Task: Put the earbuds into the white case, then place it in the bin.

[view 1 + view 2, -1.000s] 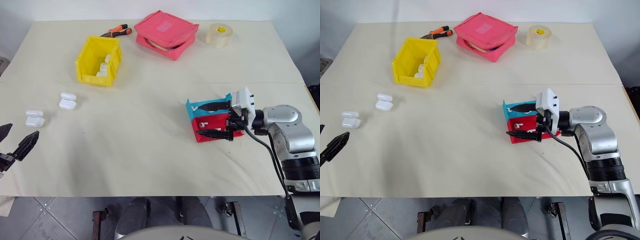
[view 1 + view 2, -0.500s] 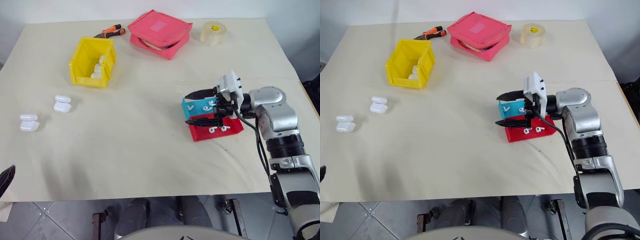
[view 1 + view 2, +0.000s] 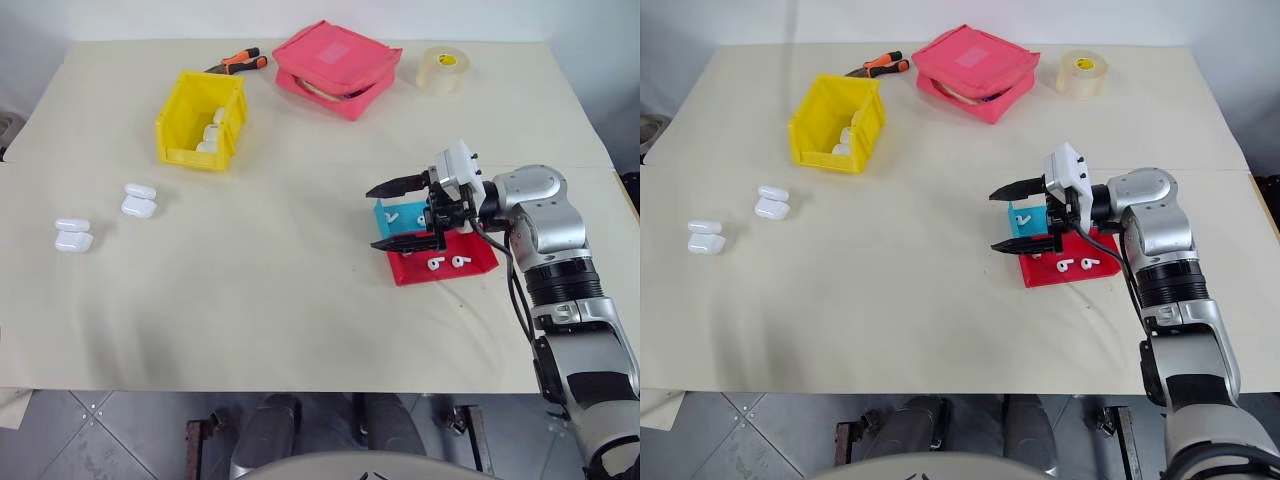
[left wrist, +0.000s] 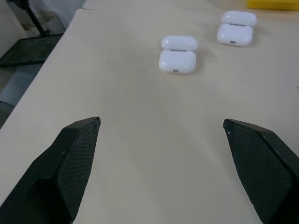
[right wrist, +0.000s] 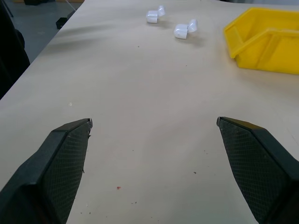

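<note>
Three earbuds (image 3: 446, 263) lie in a small red tray (image 3: 480, 262), and two more lie in the teal tray (image 3: 383, 210) beside it. My right gripper (image 3: 373, 217) hovers open over these trays, pointing left, with nothing between its fingers. Two white cases (image 3: 138, 201) (image 3: 73, 235) lie with lids open at the table's left. The yellow bin (image 3: 178, 120) stands at the back left with white cases inside. My left gripper (image 4: 161, 122) is open over bare table, short of the nearer white case (image 4: 177, 60).
A pink zip pouch (image 3: 335, 68), a tape roll (image 3: 442, 70) and orange-handled pliers (image 3: 238, 62) lie along the table's far edge. The right wrist view looks across open table toward the bin (image 5: 266, 42) and both cases (image 5: 184, 29).
The right gripper has lifted off the trays and shifted left, still open. The left gripper has pulled back out of the head views. The camera itself has swayed.
</note>
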You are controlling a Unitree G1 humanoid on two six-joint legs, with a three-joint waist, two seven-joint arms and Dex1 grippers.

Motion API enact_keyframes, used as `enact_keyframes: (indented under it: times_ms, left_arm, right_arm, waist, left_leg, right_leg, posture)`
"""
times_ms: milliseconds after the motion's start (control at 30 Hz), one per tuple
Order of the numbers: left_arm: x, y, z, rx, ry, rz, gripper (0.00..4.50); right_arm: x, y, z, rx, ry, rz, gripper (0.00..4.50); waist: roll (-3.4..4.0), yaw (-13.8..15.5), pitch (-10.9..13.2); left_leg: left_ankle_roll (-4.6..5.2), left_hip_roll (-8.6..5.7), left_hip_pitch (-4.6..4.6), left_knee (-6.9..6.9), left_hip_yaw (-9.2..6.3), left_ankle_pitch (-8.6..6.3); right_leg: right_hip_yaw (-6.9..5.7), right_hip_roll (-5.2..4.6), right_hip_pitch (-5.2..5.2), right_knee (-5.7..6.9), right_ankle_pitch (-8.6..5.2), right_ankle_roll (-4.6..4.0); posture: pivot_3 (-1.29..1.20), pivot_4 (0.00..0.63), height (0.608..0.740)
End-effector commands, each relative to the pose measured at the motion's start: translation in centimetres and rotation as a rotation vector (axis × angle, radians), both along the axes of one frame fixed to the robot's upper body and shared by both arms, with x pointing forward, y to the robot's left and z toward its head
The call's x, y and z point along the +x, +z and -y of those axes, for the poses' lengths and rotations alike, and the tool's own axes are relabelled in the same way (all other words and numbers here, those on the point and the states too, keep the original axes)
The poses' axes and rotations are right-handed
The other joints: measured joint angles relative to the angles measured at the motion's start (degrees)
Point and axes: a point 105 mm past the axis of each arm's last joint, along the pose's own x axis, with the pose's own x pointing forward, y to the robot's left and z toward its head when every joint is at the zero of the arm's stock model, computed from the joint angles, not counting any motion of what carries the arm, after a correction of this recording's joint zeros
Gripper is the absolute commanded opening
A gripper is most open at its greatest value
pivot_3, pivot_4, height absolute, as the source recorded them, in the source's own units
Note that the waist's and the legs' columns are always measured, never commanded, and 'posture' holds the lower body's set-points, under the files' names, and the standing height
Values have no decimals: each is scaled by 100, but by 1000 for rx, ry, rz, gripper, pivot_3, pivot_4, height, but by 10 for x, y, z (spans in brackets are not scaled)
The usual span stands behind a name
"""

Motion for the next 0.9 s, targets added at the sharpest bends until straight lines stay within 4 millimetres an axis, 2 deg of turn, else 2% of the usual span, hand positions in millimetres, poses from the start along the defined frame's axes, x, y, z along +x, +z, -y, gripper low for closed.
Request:
enact_keyframes:
  times_ms: [33,167,433,633,767,900]
  left_arm:
    - [34,-4,-8,-32,0,-142,4483]
    - [75,1,-12,-44,-17,-236,4483]
    - [129,2,-14,-131,30,-384,4483]
    - [144,-6,-19,-136,90,-495,4483]
    - [145,-8,-22,-132,113,-541,4483]
    - [141,-12,-25,-138,119,-593,4483]
  right_arm:
    - [-6,4,-1,-11,25,33,4500]
    - [-7,3,-1,-11,18,30,4500]
    - [-11,-1,2,-15,-7,24,4500]
    - [-11,-2,4,-18,-24,26,4500]
    - [-12,-3,6,-19,-36,27,4500]
    - [-12,-4,7,-22,-47,28,4500]
  waist:
    - [1,2,0]
    - [3,-25,2]
    - [3,-220,2]
    - [-1,-308,0]
    - [-4,-313,-2]
    - [-4,-299,-2]
  left_leg:
    - [0,-2,2,-1,0,0]
    - [-3,-6,-1,0,-8,2]
    - [-2,-18,-3,-5,-7,1]
    - [-2,-22,-8,4,3,1]
    - [-2,-26,-12,16,24,1]
    - [-2,-26,-13,17,27,1]
  right_leg:
    - [0,0,-2,7,0,0]
    - [-3,2,-11,45,0,-4]
    - [-21,3,-36,77,0,-4]
    - [-40,2,-60,103,0,-4]
    - [-39,-2,-100,162,0,-4]
    - [-37,-2,-102,165,1,-4]
  posture:
    - [0,150,740]
    - [0,150,740]
    - [0,150,740]
    - [0,150,740]
    - [0,150,740]
    - [0,150,740]
